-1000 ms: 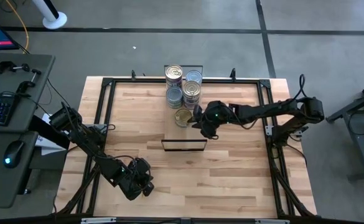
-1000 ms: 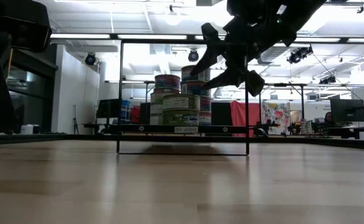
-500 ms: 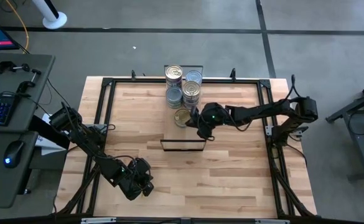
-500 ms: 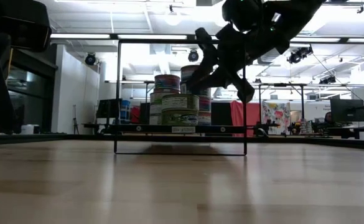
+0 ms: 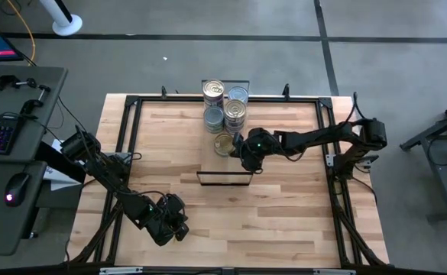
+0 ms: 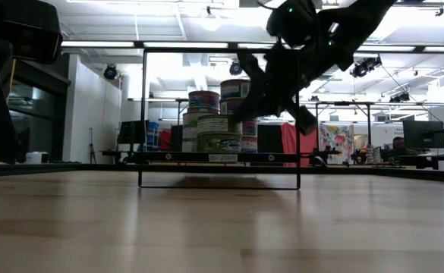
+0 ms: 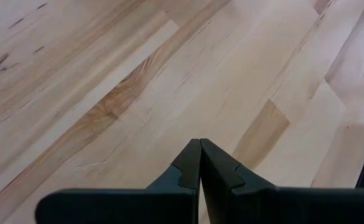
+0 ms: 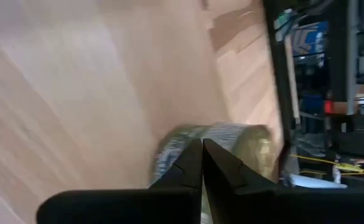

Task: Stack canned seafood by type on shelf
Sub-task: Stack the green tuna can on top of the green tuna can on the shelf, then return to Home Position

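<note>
Wooden shelf (image 5: 225, 160): mid-worktop, tins (image 5: 225, 109) stacked at its far end.
Right gripper (image 5: 244, 155): fingers closed on nothing, beside the gold-topped tin (image 5: 223, 143).
Left gripper (image 7: 200, 163): fingers closed, parked near the front.
Risk: closed fingers could knock that tin or topple the stacks.

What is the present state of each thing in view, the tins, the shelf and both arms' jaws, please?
gold-topped stack: two tins, upright on the shelf, nearest the right gripper.
rear stacks: upright, taller, at the shelf's far end.
shelf: raised above the table, near end bare.
right gripper: jaws shut, empty, raised beside the gold-topped stack.
left gripper: jaws shut, empty, over bare tabletop.
</note>
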`<state>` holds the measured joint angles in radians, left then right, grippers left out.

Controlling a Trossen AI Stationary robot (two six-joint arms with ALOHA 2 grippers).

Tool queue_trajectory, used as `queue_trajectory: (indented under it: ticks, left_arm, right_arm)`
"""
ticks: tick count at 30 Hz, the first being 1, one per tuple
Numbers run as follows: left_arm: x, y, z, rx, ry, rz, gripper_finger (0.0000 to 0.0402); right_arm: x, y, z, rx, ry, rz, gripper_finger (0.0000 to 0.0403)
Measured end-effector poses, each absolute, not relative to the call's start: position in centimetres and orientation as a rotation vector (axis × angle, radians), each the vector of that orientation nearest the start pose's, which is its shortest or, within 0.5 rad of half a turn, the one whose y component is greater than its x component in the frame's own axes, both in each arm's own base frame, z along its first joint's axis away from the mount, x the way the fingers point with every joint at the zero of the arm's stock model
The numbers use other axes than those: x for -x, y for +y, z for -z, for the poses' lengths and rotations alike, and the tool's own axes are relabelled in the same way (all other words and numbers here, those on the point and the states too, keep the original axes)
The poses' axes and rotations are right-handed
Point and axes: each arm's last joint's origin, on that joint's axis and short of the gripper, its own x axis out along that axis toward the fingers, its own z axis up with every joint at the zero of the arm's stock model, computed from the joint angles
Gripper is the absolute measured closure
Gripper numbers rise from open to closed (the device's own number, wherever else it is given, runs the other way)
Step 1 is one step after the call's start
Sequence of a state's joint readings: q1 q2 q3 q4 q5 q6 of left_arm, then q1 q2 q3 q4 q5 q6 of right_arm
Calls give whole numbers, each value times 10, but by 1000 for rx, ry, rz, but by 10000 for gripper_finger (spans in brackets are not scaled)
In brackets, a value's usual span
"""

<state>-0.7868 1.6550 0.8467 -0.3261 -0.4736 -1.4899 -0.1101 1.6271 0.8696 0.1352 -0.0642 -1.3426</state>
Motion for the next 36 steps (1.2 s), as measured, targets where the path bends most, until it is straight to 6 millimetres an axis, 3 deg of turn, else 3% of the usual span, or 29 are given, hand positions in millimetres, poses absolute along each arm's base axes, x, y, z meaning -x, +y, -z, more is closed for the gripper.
queue_trajectory:
  ticks: [6, 21, 26, 31, 36]
  left_arm:
    - [-218, -199, -146, 723, 863, -422, 402]
    - [-217, -201, -151, 727, 863, -389, 401]
    - [-202, -193, -191, 745, 843, -284, 401]
    - [-175, -163, -238, 650, 676, -312, 401]
    - [-156, -124, -268, 497, 488, -385, 401]
  right_arm:
    - [-333, -38, -174, 1217, 603, -369, 402]
    - [-334, -41, -183, 1193, 617, -226, 403]
    - [-317, -40, -203, 1078, 677, -203, 403]
    - [-288, -40, -213, 919, 868, -155, 403]
    - [-253, -35, -226, 532, 1027, -53, 403]
